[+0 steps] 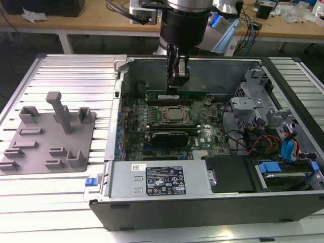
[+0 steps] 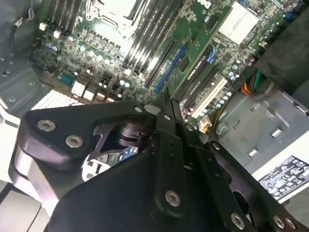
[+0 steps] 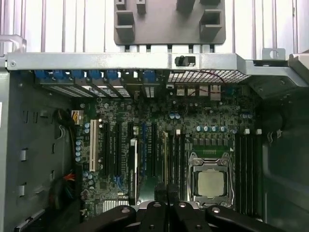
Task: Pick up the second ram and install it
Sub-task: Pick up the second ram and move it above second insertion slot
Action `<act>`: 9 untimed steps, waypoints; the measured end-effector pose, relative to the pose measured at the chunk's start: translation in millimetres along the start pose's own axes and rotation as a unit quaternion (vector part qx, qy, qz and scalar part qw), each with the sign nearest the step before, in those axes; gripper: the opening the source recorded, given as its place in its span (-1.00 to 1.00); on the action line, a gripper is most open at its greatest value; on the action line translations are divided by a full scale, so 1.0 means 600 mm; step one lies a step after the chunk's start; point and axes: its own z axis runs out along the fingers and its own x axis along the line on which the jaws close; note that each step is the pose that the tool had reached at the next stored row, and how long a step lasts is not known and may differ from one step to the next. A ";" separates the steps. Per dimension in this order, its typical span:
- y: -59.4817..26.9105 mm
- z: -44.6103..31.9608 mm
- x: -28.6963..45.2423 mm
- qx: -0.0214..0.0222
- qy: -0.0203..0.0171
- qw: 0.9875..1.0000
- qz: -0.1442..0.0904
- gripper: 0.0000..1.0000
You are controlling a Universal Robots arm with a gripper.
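In the exterior view the second ram (image 1: 195,95), a long thin green stick, stands on its long edge over the memory slots on the far side of the processor socket (image 1: 174,114). My gripper (image 1: 176,87) comes straight down onto the middle of its top edge and is shut on it. I cannot tell whether the stick is seated in a slot. In both wrist views the black fingers meet at their tips (image 2: 165,99) (image 3: 167,193) above the motherboard, with dark memory slots (image 3: 176,159) next to the socket (image 3: 211,182).
The open computer case (image 1: 117,101) surrounds the board. A black expansion card (image 1: 169,136) stands on the near side of the socket. A power supply (image 1: 157,179) sits in front, with drive cages and cables (image 1: 263,116) at the exterior view's right. A grey fixture plate (image 1: 48,134) lies on the ribbed table.
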 end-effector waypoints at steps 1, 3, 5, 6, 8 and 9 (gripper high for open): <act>0.000 0.003 -0.004 0.000 0.000 1.000 0.000 -0.82; -0.001 0.008 -0.007 0.000 0.000 1.000 0.000 -0.82; -0.001 0.017 -0.010 0.002 0.000 1.000 0.000 -0.82; -0.001 0.022 -0.012 0.002 0.000 1.000 0.000 -0.82; -0.002 0.028 -0.014 0.002 0.000 1.000 0.000 -0.82; -0.002 0.031 -0.017 0.003 0.000 1.000 0.000 -0.82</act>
